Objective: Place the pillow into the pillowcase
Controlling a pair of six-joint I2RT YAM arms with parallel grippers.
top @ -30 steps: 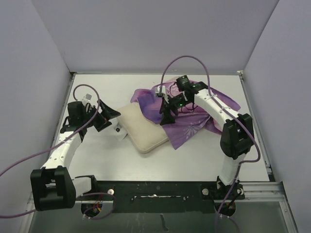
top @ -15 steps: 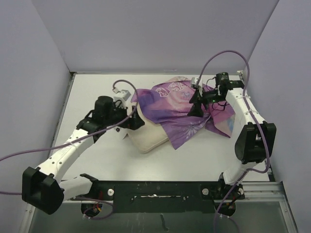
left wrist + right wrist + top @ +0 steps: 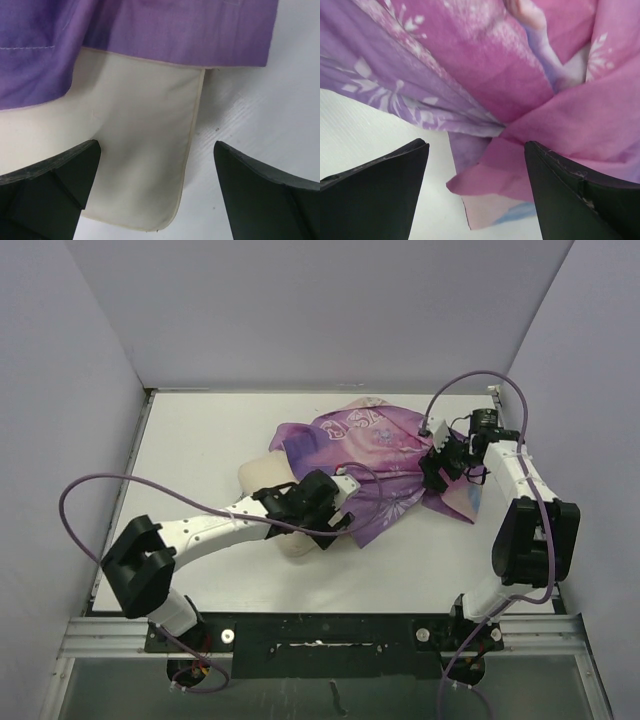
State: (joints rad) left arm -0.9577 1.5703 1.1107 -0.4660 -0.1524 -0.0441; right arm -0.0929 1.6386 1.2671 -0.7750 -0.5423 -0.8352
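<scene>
Holds nothing on either side: left gripper [image 3: 155, 150] spread wide just above the bare cream corner of the pillow [image 3: 140, 115], right gripper [image 3: 476, 147] parted over a crumpled pink fold of the pillowcase [image 3: 495, 75]. Shows the pillowcase draped across the pillow's far part on the table [image 3: 260, 125], near end uncovered. Looks barely begun: mouth yet to be found, opened and drawn over the whole pillow.

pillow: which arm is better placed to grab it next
Left. The left gripper hangs open over a bare corner of the pillow, which pokes out from under the pillowcase. The right gripper, also open, faces only pillowcase folds, well away from the pillow.
</scene>
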